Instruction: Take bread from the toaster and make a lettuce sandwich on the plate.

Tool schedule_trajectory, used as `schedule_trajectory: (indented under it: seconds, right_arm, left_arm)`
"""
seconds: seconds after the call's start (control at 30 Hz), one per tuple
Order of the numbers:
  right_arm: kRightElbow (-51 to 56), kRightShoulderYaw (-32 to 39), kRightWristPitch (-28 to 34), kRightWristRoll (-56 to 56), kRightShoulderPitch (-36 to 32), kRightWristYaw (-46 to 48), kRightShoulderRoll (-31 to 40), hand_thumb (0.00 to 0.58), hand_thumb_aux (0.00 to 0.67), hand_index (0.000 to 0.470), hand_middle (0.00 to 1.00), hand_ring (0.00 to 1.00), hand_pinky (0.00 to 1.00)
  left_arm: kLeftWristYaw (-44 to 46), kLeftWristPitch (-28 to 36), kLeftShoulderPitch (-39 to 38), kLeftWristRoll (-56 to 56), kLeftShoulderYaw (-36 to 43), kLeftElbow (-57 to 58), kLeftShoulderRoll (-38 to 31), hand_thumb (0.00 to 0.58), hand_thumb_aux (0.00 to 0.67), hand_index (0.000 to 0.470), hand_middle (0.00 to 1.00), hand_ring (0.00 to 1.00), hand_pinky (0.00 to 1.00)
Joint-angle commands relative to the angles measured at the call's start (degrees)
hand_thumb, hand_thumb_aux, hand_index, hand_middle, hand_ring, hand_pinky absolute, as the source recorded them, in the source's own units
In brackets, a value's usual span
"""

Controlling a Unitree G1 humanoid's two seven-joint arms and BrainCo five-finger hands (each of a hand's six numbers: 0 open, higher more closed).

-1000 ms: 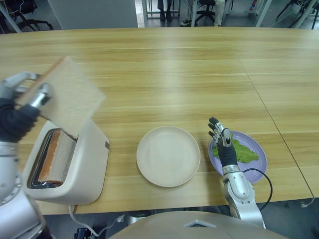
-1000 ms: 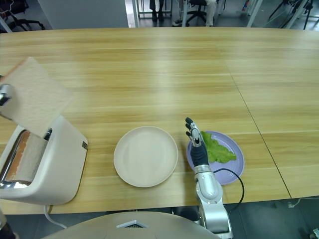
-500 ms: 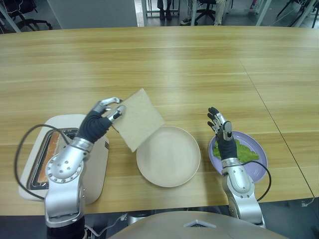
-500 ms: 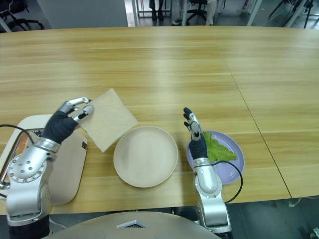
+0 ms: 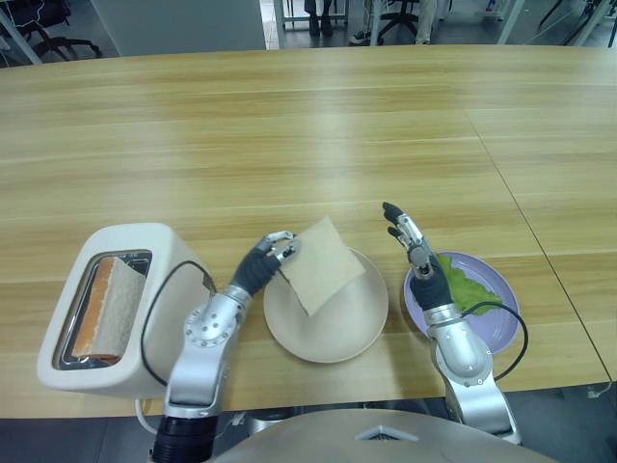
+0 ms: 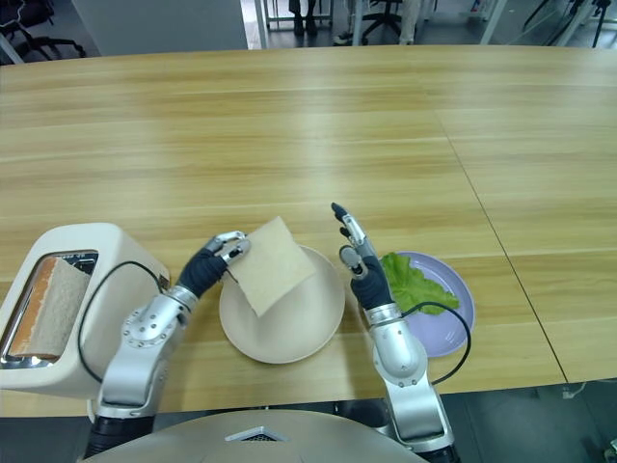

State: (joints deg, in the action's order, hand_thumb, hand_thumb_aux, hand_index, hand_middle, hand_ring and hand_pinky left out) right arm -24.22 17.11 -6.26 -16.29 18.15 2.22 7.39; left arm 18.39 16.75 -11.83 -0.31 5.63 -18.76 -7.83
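Over the last second I have swung the left hand [image 5: 266,261] down from high above the toaster and across to the plate [image 5: 339,339]. Its fingers are pinched on the left corner of the bread slice [image 5: 326,274], which now hangs tilted over the plate's left half, with its free corner dipping toward the middle. I cannot tell whether that corner is touching the plate or just above it. By my reading the first slice is out of the toaster and close to being laid down, so what is left of this step is to flatten it and let go.

The right hand [image 5: 415,253] has lifted and leaned in toward the plate's right rim. Its fingers are straight and spread and it holds nothing. It stands above the near-left edge of the purple dish, well placed for the lettuce once the bread is flat.

As for what holds what, the plate has only that one slice over it and is otherwise bare. Just right of the plate, the purple dish [image 5: 505,321] holds a single lettuce leaf [image 5: 469,288], not yet picked up. Left of the plate and close by, the toaster [image 5: 154,260] has a second bread slice [image 5: 108,304] standing upright in its slot, which I take to be the top of the sandwich. Beyond the plate, the table [image 5: 289,135] runs back as plain wood.
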Motion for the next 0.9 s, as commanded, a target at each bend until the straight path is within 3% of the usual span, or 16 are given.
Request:
schedule_trajectory:
  seconds: [0.03,0.27,0.87,0.9]
  right_arm:
    - [3.1,-0.1,-0.9,-6.6,-0.5,-2.2,2.0,0.000,0.000,0.000,0.00,0.00,0.00]
    - [4.5,-1.1,-0.8,-5.9,-0.8,-1.9,2.6,0.000,0.000,0.000,0.00,0.00,0.00]
    - [3.5,-3.1,0.9,-0.8,-0.9,0.7,1.6,0.000,0.000,0.000,0.00,0.00,0.00]
    - [3.6,-3.1,1.0,-0.7,-1.0,0.8,1.5,0.000,0.000,0.000,0.00,0.00,0.00]
  left_arm:
    - [-0.8,-0.2,0.1,-1.5,1.7,3.4,2.2,0.580,0.670,0.460,1.00,1.00,1.00]
    - [-2.4,0.5,-2.4,-2.9,3.3,4.1,4.9,0.580,0.670,0.460,1.00,1.00,1.00]
    - [-6.5,-5.7,-3.8,10.5,10.9,1.2,-2.9,0.580,0.670,0.460,1.00,1.00,1.00]
    - [-6.8,-5.6,-3.9,11.1,11.1,1.2,-3.1,0.571,0.586,0.402,0.96,0.96,0.96]
